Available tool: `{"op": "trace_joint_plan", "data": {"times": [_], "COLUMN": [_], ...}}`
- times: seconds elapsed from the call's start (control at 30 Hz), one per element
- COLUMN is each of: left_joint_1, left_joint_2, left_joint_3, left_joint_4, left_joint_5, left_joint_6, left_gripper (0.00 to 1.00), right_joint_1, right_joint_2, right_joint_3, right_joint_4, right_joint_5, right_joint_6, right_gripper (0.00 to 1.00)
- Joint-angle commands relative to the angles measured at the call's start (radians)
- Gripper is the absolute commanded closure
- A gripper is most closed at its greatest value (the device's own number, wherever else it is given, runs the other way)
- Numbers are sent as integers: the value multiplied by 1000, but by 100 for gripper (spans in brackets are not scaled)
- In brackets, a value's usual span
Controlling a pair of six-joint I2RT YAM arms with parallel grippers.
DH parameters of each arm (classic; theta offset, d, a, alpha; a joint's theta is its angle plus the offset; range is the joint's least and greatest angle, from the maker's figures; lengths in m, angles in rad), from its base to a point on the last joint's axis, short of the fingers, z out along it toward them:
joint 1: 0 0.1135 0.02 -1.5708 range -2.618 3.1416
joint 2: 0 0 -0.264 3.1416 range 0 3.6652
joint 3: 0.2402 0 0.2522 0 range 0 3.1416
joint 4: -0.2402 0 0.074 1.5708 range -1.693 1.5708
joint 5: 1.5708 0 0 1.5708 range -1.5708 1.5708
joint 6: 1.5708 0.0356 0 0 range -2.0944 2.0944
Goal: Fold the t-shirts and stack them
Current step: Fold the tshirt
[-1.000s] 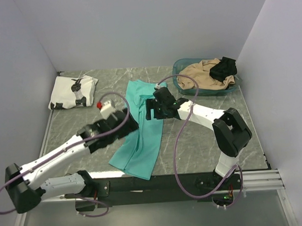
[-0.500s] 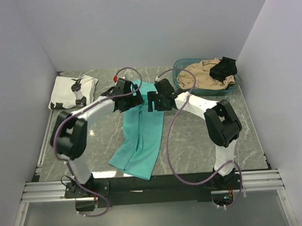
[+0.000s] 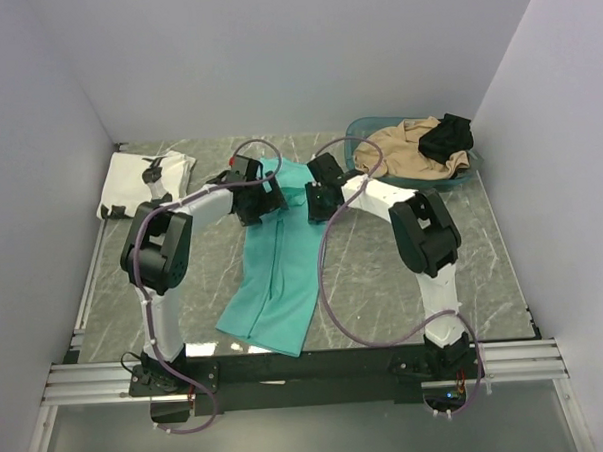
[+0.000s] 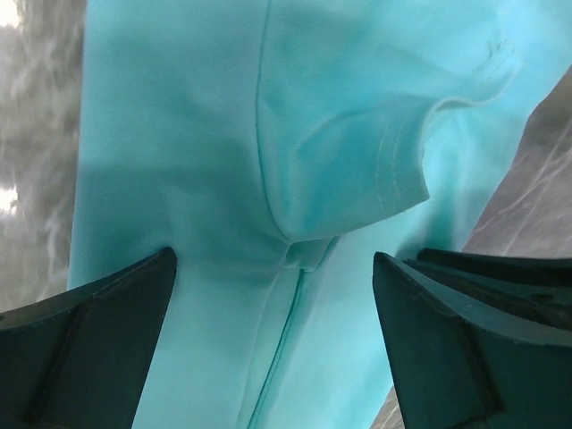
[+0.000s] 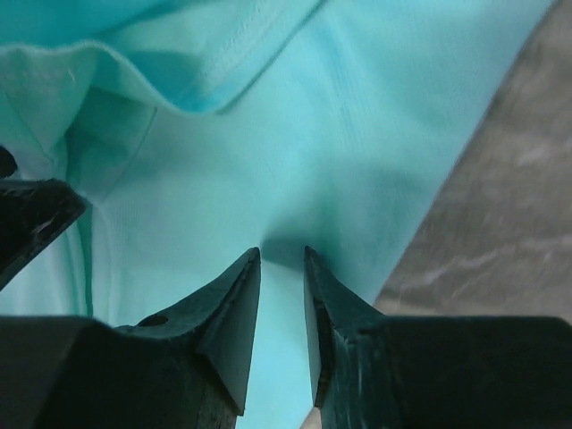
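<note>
Marble tabletop (image 3: 384,272): at the teal t-shirt's (image 3: 283,267) twelve-o'clock end, left gripper (image 4: 273,259) gapes wide, right gripper (image 5: 281,255) pinches cloth narrowly; a one-sided lift could skew the fold.

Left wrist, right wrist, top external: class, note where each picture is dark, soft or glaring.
Left wrist view: the left pincer is dark and soft-edged up close, the teal t-shirt sharper at its sleeve hem. Right wrist view: the right pincer is near-black, shadow on the cloth at its tips. Top external view: even light, pale glare along the near edge of the table.
</note>
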Motion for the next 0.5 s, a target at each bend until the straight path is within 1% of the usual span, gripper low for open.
{"op": "trace_joint_plan", "data": {"times": [0.0,0.1,0.13,0.2,0.23,0.4,0.43,0.47], "left_joint_1": [25,38,41,45,48,68,74,77], "left_joint_2": [70,100,117,139,160,246,277,294], "left_joint_3": [32,67,93,126,158,274,322,350], "left_joint_4": [-1,-8,-15,-27,-35,-80,-90,-112], "left_joint_5": [35,32,33,32,32,20,12,4], "left_joint_6": [15,24,30,33,41,36,30,27], "left_gripper": [1,1,1,0,1,1,1,1], "right_joint_1": [-29,-49,-52,-55,-61,-91,-104,-112], "right_joint_2": [69,148,192,241,287,407,434,442], "right_joint_3": [92,210,281,361,442,670,731,753], "right_joint_4": [-59,-125,-160,-203,-243,-315,-329,-326], "right_joint_5": [-3,-36,-43,-38,-40,-72,-79,-87], "right_joint_6": [-17,-48,-63,-80,-92,-106,-105,-105], "right_gripper": [67,67,67,67,67,67,67,67]}}
